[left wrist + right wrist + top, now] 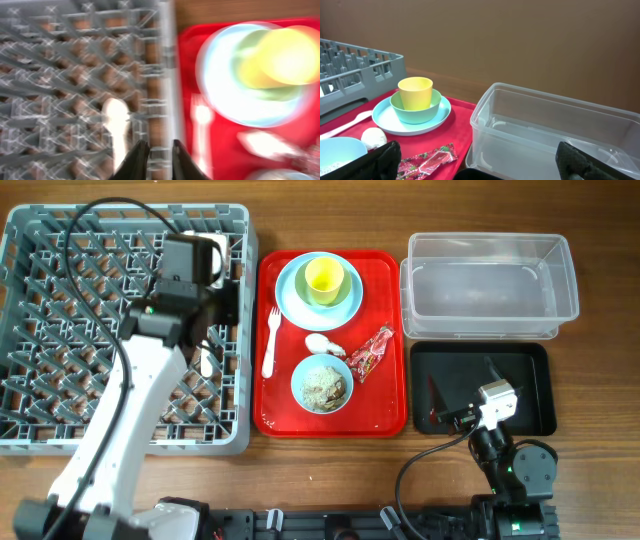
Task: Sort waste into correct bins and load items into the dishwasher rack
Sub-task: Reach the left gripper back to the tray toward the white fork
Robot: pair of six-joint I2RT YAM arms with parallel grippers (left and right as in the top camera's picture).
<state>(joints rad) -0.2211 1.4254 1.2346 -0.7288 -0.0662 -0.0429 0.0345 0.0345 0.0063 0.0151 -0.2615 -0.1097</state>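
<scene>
My left gripper hovers over the right edge of the grey dishwasher rack, fingers nearly together and empty. The white spoon lies in the rack beside it. On the red tray are the blue plate bearing a greenish bowl and the yellow cup, the fork, the tissue, the red wrapper and a bowl of rice scraps. My right gripper is wide open and empty over the black tray, below the clear tub.
The red serving tray lies between the rack and the two bins. The left wrist view is motion-blurred. The left arm stretches across the rack from the front left. Bare wooden table runs along the front edge.
</scene>
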